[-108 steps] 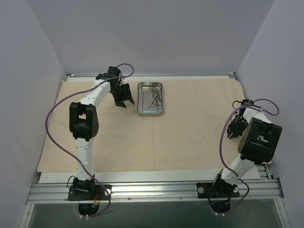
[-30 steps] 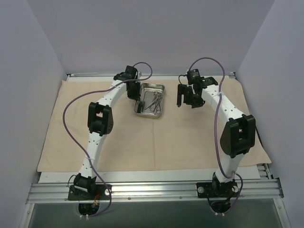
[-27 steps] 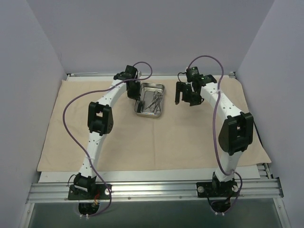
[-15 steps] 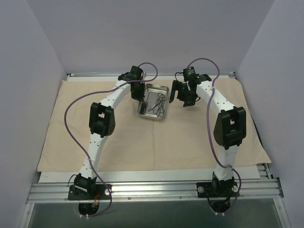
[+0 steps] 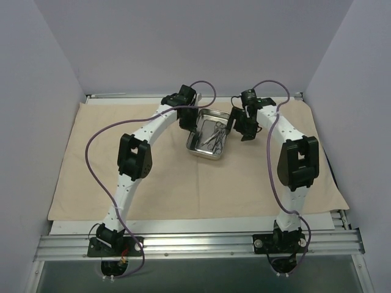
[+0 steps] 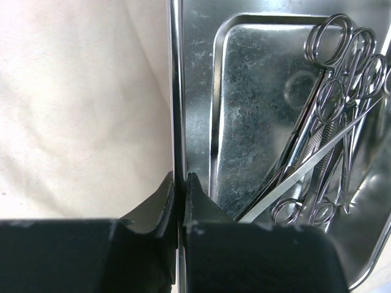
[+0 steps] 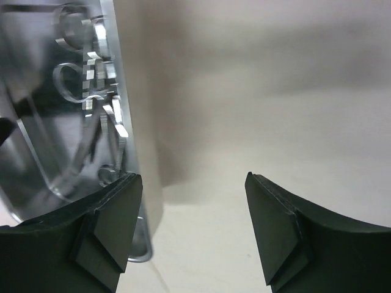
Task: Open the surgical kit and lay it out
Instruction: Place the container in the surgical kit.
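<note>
The steel tray [image 5: 203, 148] is shiny silver with faint scuff marks, and the instruments [image 6: 333, 122] inside it are the same bright silver. Around the tray, the cloth wrap [image 5: 183, 180] is plain, unpatterned beige. Flanking the tray, the left arm [image 5: 153, 125] and right arm [image 5: 278, 125] are white with black joints and trail purple cables [image 5: 87, 149].

Top cam wide – wrist cams close, tray [image 6: 256, 122] shared

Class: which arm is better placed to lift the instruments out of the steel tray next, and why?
Right, probably. The left gripper is shut on one rim of the steel tray, so it is occupied. The right gripper is open and empty at the opposite rim, the side where the instruments lie.
</note>
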Motion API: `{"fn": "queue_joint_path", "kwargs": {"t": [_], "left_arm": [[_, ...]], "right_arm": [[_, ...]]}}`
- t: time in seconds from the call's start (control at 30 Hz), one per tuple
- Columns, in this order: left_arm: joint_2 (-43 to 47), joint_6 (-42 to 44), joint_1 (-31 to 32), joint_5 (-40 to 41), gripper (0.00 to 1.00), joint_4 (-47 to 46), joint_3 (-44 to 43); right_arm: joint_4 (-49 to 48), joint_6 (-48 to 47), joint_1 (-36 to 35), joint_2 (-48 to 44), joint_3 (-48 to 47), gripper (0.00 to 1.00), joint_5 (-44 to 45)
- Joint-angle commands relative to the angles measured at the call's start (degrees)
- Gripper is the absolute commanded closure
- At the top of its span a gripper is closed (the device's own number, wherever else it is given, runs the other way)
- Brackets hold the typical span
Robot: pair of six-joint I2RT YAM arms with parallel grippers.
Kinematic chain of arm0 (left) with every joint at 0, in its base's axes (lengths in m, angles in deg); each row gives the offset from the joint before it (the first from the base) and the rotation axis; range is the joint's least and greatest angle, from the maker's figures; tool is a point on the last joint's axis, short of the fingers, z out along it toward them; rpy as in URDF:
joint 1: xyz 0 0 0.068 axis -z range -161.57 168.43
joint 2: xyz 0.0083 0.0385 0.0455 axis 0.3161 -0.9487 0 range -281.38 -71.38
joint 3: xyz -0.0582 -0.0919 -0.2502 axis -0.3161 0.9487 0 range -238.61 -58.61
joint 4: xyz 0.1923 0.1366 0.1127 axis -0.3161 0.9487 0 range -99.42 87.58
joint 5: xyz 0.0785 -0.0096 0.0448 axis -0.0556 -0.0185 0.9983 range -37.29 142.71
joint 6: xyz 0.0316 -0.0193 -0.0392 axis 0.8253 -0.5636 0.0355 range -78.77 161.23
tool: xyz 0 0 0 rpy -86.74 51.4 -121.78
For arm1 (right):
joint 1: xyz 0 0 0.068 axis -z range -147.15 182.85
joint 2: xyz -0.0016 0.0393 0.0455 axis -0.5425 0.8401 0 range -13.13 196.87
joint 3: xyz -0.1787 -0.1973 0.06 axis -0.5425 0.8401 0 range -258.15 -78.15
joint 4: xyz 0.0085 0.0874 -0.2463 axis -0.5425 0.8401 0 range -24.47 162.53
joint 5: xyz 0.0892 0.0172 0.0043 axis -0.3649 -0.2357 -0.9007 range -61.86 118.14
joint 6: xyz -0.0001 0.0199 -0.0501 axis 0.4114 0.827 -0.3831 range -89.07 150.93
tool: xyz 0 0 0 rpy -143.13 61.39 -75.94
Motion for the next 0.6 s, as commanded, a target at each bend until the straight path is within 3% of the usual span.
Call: {"fn": "queue_joint_path", "kwargs": {"t": [0.0,0.3,0.57], "left_arm": [[5.97,-2.11,4.52,-4.05,0.98,-3.19,-0.09],[4.47,-2.72,14.55,-3.44,0.98,-3.10,-1.58],[1.31,-3.77,21.85,-2.38,0.98,-3.45,-6.05]], "right_arm": [[5.81,1.35,6.53,-8.92,4.72,0.31,4.44],[14.43,0.03,17.25,-26.32,10.18,0.32,6.12],[17.33,-1.56,21.84,-35.04,15.44,0.32,4.27]]}}
